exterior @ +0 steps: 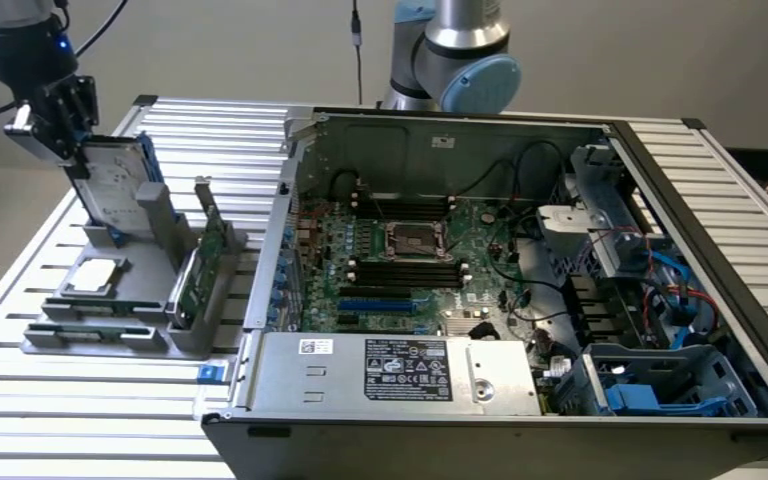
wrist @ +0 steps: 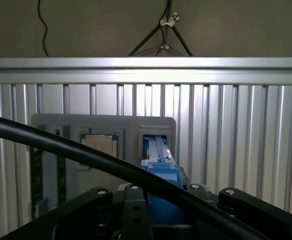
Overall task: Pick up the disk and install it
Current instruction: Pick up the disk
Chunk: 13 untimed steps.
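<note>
Gripper (exterior: 72, 148) clamps the top edge of the disk (exterior: 115, 195), a silver-grey slab with white label and blue side rails, standing upright in the grey holder (exterior: 155, 228) beside the open computer case (exterior: 431, 145).

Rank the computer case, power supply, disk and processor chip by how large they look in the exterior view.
1. computer case
2. power supply, though it is nearest the camera
3. disk, seen at an angle
4. processor chip
</note>
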Each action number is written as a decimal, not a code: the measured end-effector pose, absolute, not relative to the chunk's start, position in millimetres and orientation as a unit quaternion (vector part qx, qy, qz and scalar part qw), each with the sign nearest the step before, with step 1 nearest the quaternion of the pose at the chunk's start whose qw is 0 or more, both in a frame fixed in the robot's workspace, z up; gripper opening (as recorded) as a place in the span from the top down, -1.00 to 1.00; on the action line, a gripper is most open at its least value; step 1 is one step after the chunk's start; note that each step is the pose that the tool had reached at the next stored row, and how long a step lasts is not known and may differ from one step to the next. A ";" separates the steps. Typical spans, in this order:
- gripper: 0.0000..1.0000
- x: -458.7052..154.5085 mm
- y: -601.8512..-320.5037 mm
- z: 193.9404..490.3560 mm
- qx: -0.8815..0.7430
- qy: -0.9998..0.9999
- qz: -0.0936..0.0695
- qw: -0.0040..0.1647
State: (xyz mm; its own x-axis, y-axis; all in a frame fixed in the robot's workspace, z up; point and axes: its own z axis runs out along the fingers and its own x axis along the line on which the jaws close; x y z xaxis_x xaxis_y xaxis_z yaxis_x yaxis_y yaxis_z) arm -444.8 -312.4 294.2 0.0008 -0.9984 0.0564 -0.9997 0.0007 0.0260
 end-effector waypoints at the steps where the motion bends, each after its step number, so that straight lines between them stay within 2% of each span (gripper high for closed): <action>1: 0.35 -444.8 -312.3 295.4 0.707 -0.707 0.011 0.029; 7: 0.35 -444.9 -311.7 304.3 0.707 -0.707 0.014 0.030; 13: 0.35 -444.9 -311.3 325.3 0.707 -0.707 0.018 0.030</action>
State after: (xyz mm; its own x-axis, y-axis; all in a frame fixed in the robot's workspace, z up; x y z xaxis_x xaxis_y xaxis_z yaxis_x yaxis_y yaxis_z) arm -444.9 -311.3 325.3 0.0001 -0.9977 0.0673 -0.9999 0.0010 0.0166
